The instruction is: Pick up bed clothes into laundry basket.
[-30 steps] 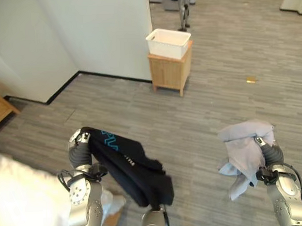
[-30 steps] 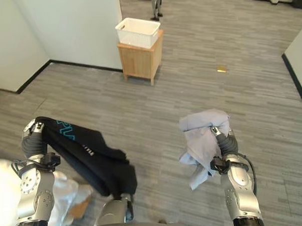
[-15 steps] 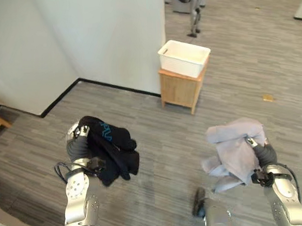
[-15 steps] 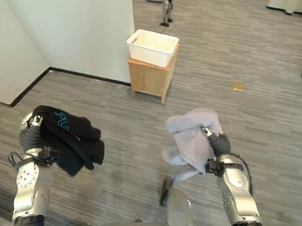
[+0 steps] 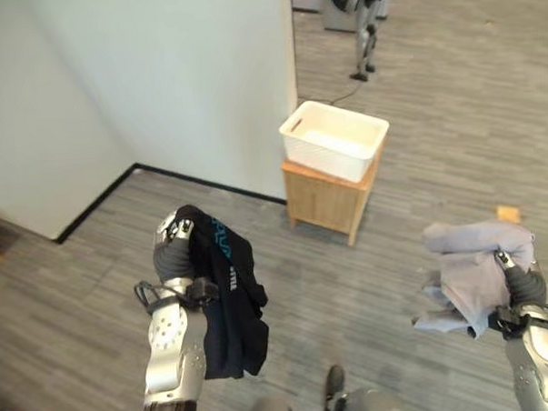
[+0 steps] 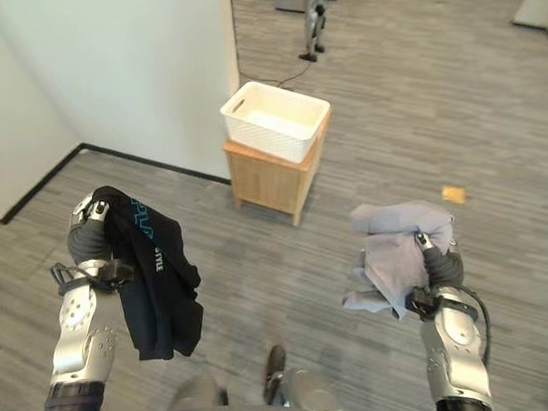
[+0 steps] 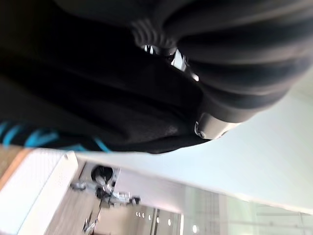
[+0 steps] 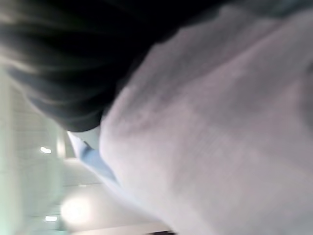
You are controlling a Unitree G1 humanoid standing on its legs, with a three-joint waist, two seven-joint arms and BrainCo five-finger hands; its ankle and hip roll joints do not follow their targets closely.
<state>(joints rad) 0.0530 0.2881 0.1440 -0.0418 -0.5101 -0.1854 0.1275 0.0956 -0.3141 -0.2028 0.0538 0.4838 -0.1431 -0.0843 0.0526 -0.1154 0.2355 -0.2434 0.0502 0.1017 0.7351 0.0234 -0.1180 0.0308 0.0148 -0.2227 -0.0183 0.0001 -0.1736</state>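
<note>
Black garment (image 5: 225,299) with blue lettering, lower left of the frame, draped over the raised left hand (image 5: 173,246) and hanging down beside the forearm, clear of the floor; the fingers are buried under the cloth, so whether they grip it cannot be told. In the left wrist view the same dark cloth (image 7: 88,93) lies against the hand's ribbed cover. Pale grey cloth (image 6: 399,250), lower right of the frame, bunched over and around the raised right hand (image 6: 438,265), its loose folds hanging toward the left of that hand; the fingers are likewise covered and their state cannot be told. In the right wrist view the grey cloth (image 8: 210,137) presses close against the hand. White laundry basket (image 5: 335,139), upper centre of the frame, open side up, standing on a small wooden stand (image 5: 326,199) just beside the corner of a white wall (image 5: 159,74); both cloths are well apart from it. Grey plank floor (image 5: 367,256) all round, with a small yellowish scrap (image 6: 453,194) lying at right.
</note>
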